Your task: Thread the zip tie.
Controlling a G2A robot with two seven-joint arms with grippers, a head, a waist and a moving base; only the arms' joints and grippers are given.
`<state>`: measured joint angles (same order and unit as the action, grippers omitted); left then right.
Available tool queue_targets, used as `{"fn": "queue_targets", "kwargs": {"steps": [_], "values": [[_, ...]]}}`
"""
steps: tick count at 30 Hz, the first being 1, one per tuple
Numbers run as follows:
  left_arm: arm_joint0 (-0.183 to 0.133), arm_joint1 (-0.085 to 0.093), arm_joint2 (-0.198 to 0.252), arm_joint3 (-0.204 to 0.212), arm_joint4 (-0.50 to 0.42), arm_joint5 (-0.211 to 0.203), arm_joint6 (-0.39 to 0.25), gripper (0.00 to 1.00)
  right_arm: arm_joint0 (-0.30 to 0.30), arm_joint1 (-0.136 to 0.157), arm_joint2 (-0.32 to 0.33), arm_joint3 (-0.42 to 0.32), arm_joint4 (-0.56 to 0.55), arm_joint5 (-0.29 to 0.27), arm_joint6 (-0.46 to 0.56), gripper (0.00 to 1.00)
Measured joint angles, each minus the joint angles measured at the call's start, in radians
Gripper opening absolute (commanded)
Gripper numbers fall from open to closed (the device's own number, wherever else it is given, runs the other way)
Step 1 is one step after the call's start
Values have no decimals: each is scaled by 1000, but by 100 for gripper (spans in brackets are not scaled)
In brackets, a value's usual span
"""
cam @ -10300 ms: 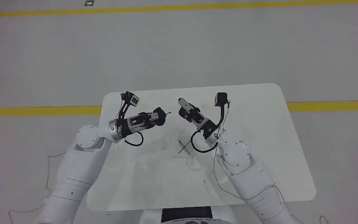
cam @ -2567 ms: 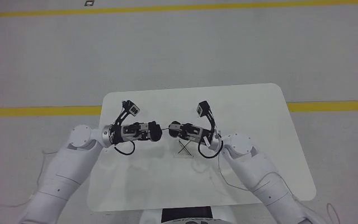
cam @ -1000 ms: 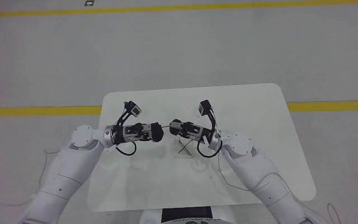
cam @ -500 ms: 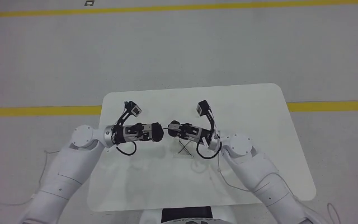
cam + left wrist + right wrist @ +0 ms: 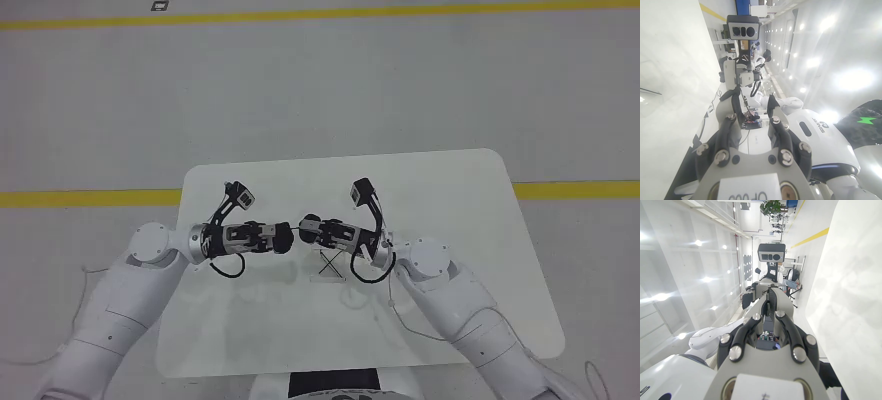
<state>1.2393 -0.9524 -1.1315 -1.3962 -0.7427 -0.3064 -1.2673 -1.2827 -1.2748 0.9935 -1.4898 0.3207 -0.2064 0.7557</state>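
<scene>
While left end effector (image 5: 288, 237) seemingly apart, right end effector (image 5: 304, 224) (slightly nearer now) together.

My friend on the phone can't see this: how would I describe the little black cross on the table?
Find the white table with rounded corners, then the left gripper and right gripper facing tip to tip above its middle. The cross lies on the tabletop just on the robot's side of the right gripper. Unlike the bulky grippers, it is two thin flat strokes.
</scene>
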Motion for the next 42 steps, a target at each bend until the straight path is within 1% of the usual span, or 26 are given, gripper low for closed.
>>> {"fn": "queue_targets", "kwargs": {"steps": [5,10,22,30,42], "values": [[-3,-1,4,5,1,0,1,27,-2,1,0,-1,2,-8,5,0],[-3,-1,5,6,2,1,2,22,0,2,-5,-1,1,-9,15,0],[-5,0,10,11,6,5,3,18,7,2,-14,2,4,-19,32,0],[-10,-1,16,16,9,7,4,9,9,3,-17,4,8,-27,44,0],[-14,-2,23,26,9,4,5,9,14,4,-25,9,12,-36,59,0]]}}
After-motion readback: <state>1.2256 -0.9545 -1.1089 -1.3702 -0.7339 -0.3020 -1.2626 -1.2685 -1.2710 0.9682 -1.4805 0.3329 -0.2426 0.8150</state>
